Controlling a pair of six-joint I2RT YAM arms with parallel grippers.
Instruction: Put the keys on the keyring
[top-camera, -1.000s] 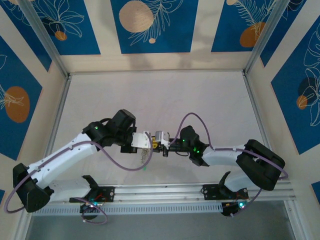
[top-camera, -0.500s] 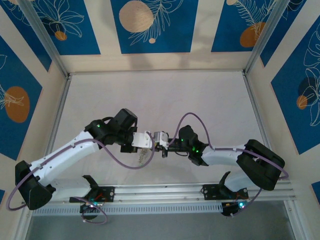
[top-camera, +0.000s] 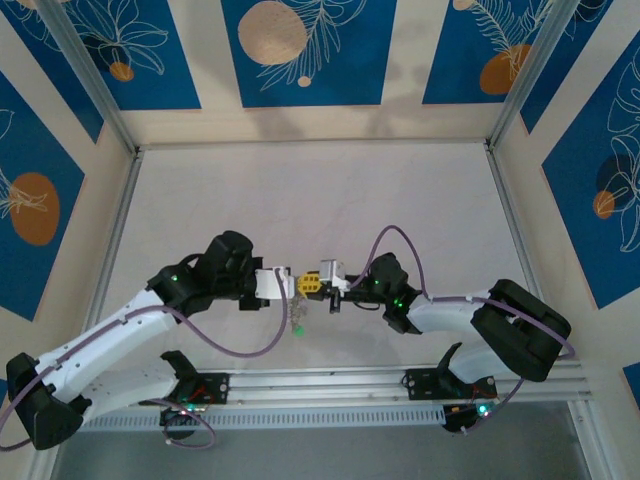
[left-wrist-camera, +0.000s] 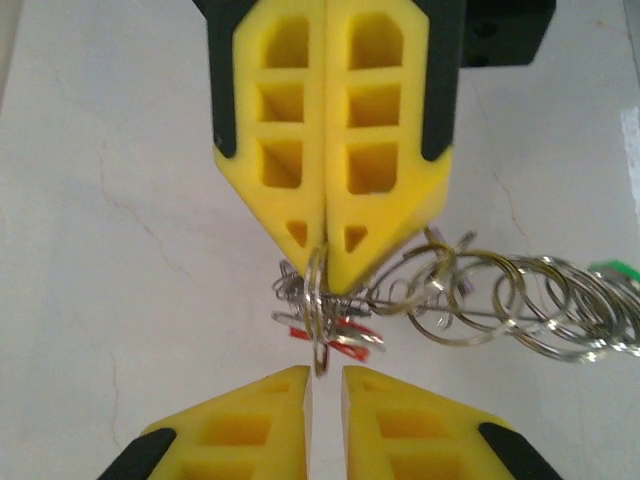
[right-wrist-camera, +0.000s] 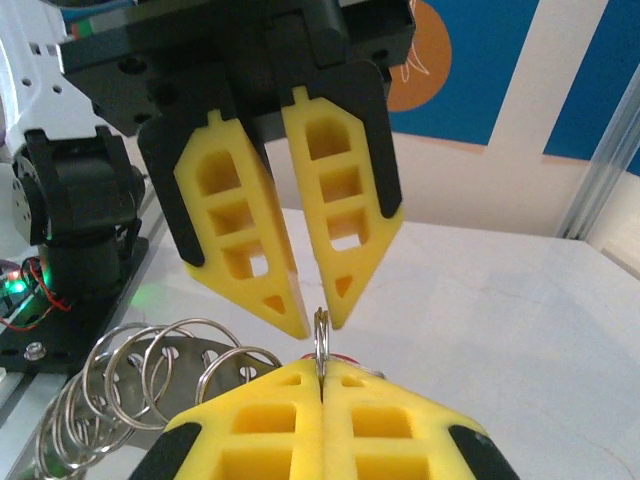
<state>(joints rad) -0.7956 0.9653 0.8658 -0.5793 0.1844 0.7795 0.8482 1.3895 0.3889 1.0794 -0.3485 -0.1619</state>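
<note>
My right gripper (right-wrist-camera: 322, 372) is shut on the keyring (right-wrist-camera: 321, 335), a thin silvery ring held edge-on, its top poking out of the yellow pads. Facing it tip to tip, my left gripper (right-wrist-camera: 318, 322) stands slightly open, its fingertips just either side of the ring's top and not closed on it. In the left wrist view the left gripper (left-wrist-camera: 327, 372) shows a narrow gap just below the keyring (left-wrist-camera: 318, 300), which the right gripper (left-wrist-camera: 327, 275) pinches. Keys with red tags (left-wrist-camera: 345, 338) hang at the ring. A green tag (left-wrist-camera: 612, 270) shows far right. Both grippers meet above the table's near middle (top-camera: 306, 285).
A string of several more silvery rings (left-wrist-camera: 520, 300) (top-camera: 296, 318) trails from the held ring and dangles below the grippers. The white table (top-camera: 320, 200) stretches behind, fenced by aluminium posts and blue-patterned walls. The arm bases sit on the rail (top-camera: 320, 385) at the near edge.
My left gripper was shut and has parted a little, letting go of the ring. My right gripper has closed fully on it. The left arm's elbow dropped back toward the lower left.
</note>
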